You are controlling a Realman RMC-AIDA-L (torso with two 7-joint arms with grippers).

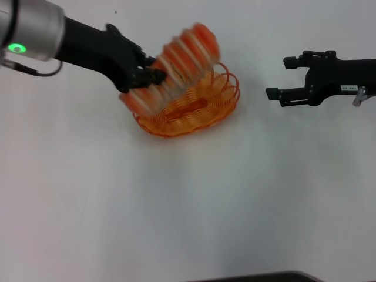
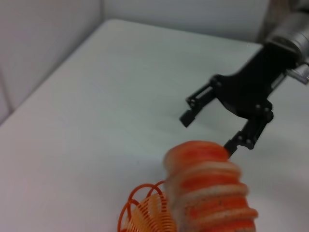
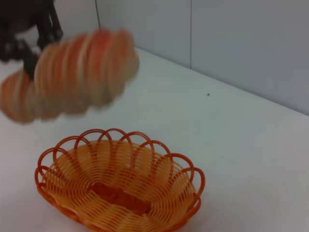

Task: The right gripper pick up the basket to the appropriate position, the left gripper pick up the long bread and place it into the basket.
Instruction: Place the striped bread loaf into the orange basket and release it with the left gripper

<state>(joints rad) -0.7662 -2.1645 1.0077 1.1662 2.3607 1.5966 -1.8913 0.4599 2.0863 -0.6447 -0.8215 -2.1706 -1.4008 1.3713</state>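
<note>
My left gripper (image 1: pixel 150 75) is shut on the long bread (image 1: pixel 176 64), a cream loaf with orange-red stripes. It holds the bread tilted in the air just above the orange wire basket (image 1: pixel 202 111), which stands on the white table. In the right wrist view the bread (image 3: pixel 72 75) hangs clear above the basket (image 3: pixel 116 169), with the left gripper (image 3: pixel 29 43) behind it. My right gripper (image 1: pixel 279 77) is open and empty, to the right of the basket and apart from it. The left wrist view shows the bread (image 2: pixel 207 193), the basket rim (image 2: pixel 145 212) and the right gripper (image 2: pixel 207 133).
The white table (image 1: pixel 188 205) spreads out around the basket. A grey wall (image 3: pixel 241 38) stands behind the table's far edge. A dark edge (image 1: pixel 264 277) shows at the near side of the head view.
</note>
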